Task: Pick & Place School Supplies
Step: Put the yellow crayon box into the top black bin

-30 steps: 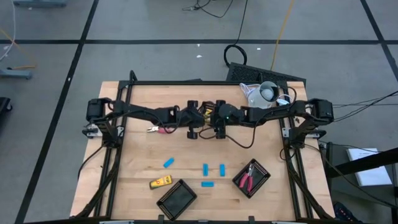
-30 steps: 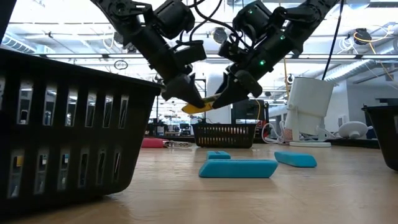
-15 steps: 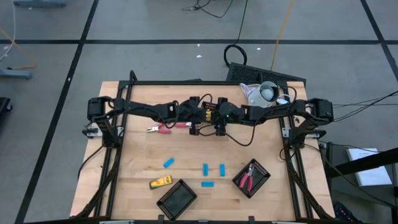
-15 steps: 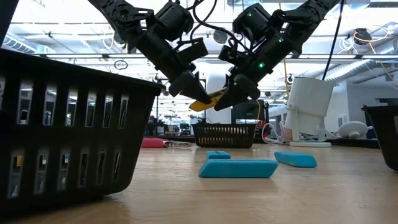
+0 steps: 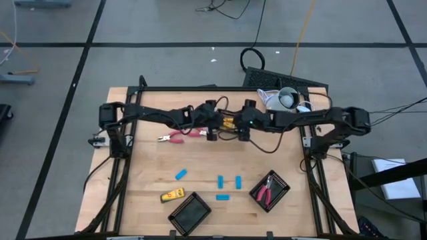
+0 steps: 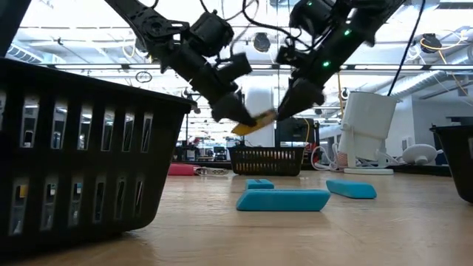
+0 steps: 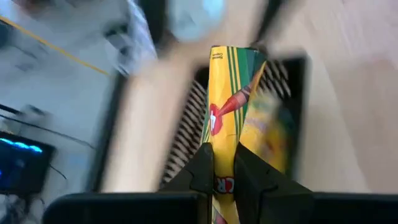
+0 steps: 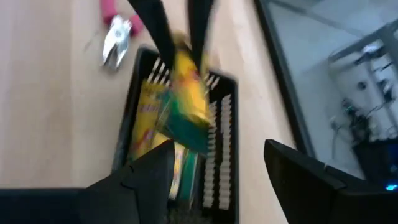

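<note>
Holding a crayon box (image 7: 233,118) over the tray (image 8: 227,124), the left gripper (image 7: 222,168) is staying clamped; right gripper (image 8: 211,165) is gaping empty; releasing comes next.

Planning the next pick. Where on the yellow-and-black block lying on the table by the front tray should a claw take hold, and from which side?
Grip the yellow-and-black block across its narrow width, near the middle, coming straight down from above. It lies flat on the wood, so its long sides are probably the easiest faces to pinch; the black tray sits close beside one end.
</note>
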Controlling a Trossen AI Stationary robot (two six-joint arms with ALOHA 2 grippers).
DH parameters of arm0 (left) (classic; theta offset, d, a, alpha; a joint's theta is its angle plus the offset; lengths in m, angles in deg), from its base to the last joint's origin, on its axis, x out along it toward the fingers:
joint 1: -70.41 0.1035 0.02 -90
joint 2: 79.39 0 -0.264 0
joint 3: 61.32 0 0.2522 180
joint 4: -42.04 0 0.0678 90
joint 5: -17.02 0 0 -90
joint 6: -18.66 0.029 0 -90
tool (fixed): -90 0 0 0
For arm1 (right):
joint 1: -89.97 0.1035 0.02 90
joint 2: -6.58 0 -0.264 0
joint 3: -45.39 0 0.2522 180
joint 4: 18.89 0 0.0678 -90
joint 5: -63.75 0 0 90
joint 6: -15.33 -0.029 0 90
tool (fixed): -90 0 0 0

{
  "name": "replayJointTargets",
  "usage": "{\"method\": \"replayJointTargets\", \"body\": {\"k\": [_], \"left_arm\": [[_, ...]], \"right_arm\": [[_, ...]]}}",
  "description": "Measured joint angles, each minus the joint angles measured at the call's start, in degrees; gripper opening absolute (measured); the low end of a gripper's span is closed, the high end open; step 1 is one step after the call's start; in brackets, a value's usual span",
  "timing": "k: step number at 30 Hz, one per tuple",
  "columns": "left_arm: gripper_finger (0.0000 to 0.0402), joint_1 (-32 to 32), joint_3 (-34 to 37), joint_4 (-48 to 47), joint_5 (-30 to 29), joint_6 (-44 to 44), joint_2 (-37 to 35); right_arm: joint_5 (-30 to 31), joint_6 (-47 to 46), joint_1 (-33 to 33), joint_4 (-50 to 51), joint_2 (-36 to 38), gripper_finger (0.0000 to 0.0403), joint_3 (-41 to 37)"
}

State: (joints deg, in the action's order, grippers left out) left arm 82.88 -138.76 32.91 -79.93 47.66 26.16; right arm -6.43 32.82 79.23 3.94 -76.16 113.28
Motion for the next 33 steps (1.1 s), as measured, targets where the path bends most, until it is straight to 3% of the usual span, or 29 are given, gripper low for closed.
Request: {"method": "replayJointTargets", "body": {"k": [5,12,21,33], "left_arm": [[0.003,-0.18,-3.89,-4.41,0.44,0.06,5.03],[0.003,-0.94,-9.59,-6.23,-1.46,1.93,9.4],[0.0034,-0.05,-13.73,-11.05,0.57,1.97,10.46],[0.0193,0.82,-13.77,-10.78,1.45,0.47,10.45]], "right_arm": [[-3.11,-3.91,2.15,1.46,9.72,0.0238,-3.0],[1.93,-6.6,4.95,-2.81,25.34,0.0238,-12.49],[2.7,-10.93,7.41,-1.53,29.77,0.0238,-18.42],[2.83,-11.11,7.47,-1.72,29.18,0.0238,-18.47]]}}
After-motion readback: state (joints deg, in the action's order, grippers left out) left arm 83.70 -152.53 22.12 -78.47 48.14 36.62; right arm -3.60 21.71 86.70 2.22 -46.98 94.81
